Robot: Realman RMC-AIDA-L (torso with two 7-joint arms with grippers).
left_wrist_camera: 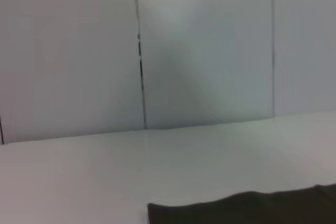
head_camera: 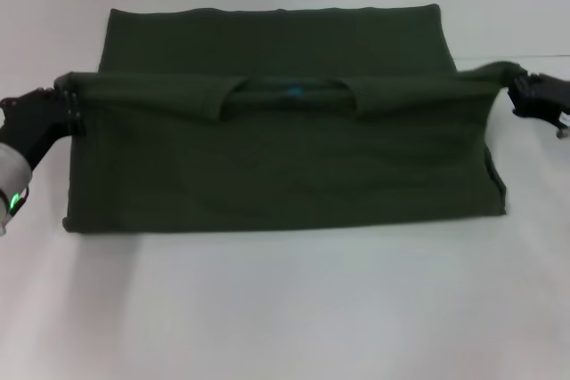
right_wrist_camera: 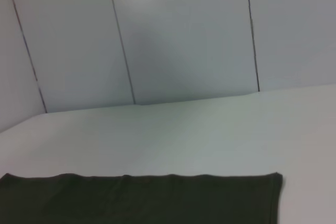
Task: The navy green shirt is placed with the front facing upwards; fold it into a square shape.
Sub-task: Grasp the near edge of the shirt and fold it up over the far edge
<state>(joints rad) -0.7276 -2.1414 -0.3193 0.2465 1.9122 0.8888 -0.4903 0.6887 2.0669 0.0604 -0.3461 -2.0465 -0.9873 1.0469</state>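
On the white table, both grippers pinch the navy green shirt.

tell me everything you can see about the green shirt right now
The navy green shirt is dark olive cloth lying on the white table, partly folded: sleeves turned inward, collar with a small blue label showing mid-width. A raised fold edge runs across it, pulled taut between the left claw and the right claw, each gripping one end. No lettering shows.

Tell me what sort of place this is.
Probably a lab or test room: a bare white table, plain grey panelled walls, and only the navy green shirt laid out.
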